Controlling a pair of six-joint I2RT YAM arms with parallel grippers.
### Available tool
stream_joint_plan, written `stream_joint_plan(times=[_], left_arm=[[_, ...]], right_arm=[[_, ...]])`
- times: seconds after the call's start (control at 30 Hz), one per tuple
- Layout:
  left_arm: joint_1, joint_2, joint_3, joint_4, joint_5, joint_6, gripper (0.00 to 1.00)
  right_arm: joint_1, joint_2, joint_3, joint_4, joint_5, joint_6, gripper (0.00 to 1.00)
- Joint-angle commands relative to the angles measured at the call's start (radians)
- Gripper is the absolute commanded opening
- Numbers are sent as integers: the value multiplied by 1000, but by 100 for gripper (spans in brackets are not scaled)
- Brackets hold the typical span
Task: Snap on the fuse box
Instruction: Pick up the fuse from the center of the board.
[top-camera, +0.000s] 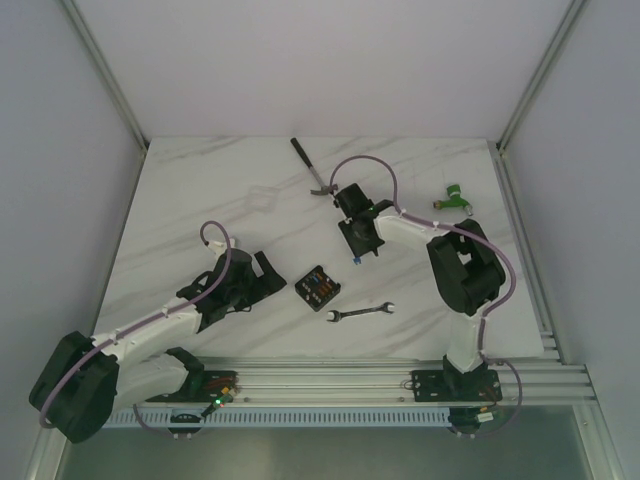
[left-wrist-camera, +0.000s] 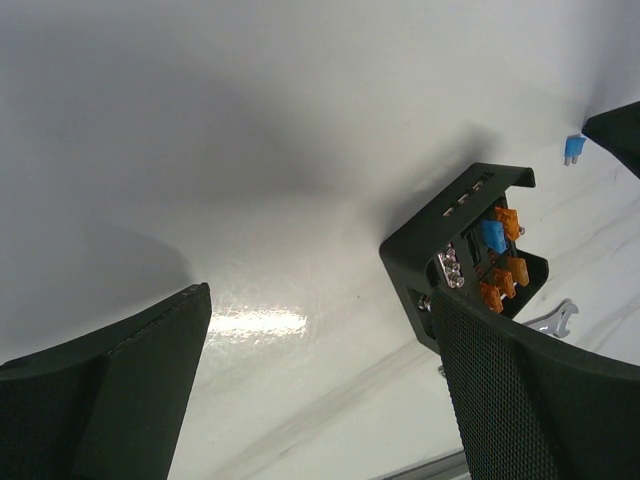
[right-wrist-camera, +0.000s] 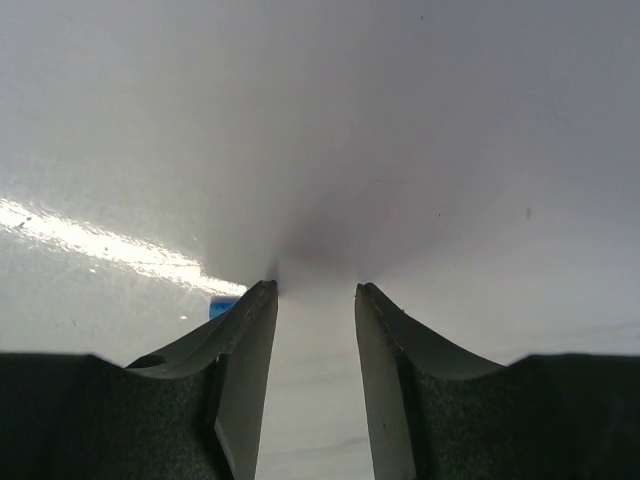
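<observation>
The fuse box (top-camera: 318, 287) is a small square black box with orange and blue fuses showing, lying on the white marble table (top-camera: 200, 200) between the arms. In the left wrist view the fuse box (left-wrist-camera: 470, 250) sits just beyond my right fingertip, uncovered. My left gripper (top-camera: 262, 275) rests low to the box's left, its jaws wide open around bare table (left-wrist-camera: 320, 300). My right gripper (top-camera: 358, 250) points down at the table behind the box, jaws partly open with nothing between them (right-wrist-camera: 315, 288).
A loose blue fuse (top-camera: 355, 264) lies beside the right fingers (right-wrist-camera: 222, 308). A small wrench (top-camera: 360, 313) lies in front of the box. A hammer (top-camera: 312, 168), a faint clear square piece (top-camera: 262, 197) and a green part (top-camera: 455, 197) lie farther back.
</observation>
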Motion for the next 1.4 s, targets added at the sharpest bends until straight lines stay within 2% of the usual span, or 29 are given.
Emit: stream_joint_plan(times=[0.0,0.2,0.33,0.47,1.37], left_arm=[[5,-13,2,-8,-9,6,100],[4,-16,4,-7,-12,5,100],[5,-17,2,-7,-12,3,100],[5,-23,3,-7,-12,4,100],[4,-11,5,-3,-6,5,100]], right_arm=[[-2,29,15,1,8,31,44],[1,-74,1,-32,-60,131,50],[4,-65,13,-71,-144,162,53],[6,-30,33,-110,-146,163,53],[21,88,126,-151,-110,156,37]])
